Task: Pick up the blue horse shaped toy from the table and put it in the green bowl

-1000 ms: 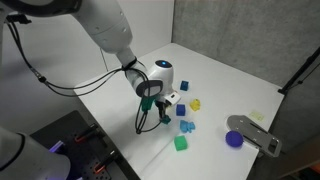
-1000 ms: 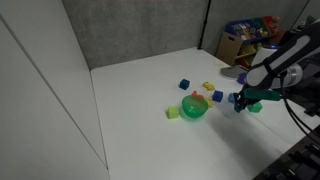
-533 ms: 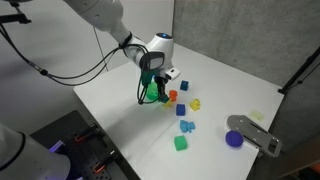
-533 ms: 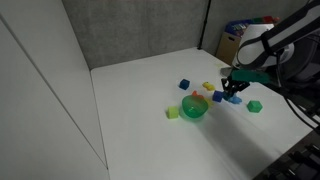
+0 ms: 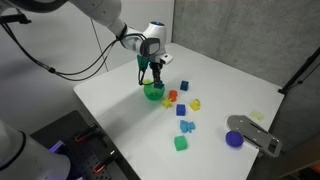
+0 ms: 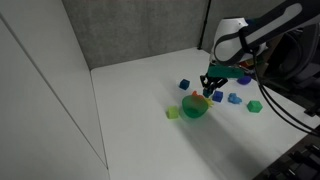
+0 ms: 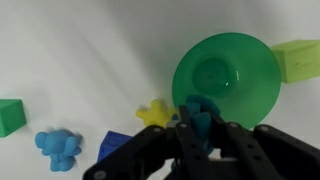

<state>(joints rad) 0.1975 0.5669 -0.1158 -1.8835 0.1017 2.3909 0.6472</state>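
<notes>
Compared with a second ago, the gripper has been carried away from the scattered toys and is now held over the rim of the green bowl. The blue horse shaped toy is clamped between the jaws, clear of the desk. Its long axis is seen roughly along the fingers, and its facing cannot be told. One bowl is counted, well in from the desk's edges. Around it, two yellow pieces, one light-blue figure, one green cube and one lime block are seen.
</notes>
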